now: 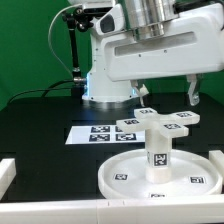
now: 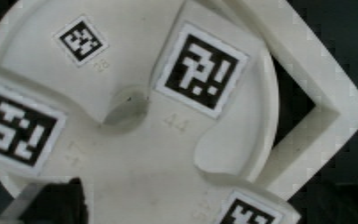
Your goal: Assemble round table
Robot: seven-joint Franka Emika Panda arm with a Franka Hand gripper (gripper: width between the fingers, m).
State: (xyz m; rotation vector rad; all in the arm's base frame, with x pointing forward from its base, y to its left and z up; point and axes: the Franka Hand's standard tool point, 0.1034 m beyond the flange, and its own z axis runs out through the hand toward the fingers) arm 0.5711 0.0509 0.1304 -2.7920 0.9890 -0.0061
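On the black counter [image 1: 40, 130], near the marker board [image 1: 92, 133], the round disc [image 1: 125, 172] carries the upright leg [image 1: 157, 150] topped by the cross-shaped piece [image 1: 153, 121], the claw [image 1: 166, 93] spread just above, so securing that cross seemingly comes next.

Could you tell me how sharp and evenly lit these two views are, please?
Exterior view: fairly sharp, bright light on the white round disc against the dark table, soft shadows. Wrist view: very close to the cross-shaped piece, slightly soft, tags readable, shaded in the corners.
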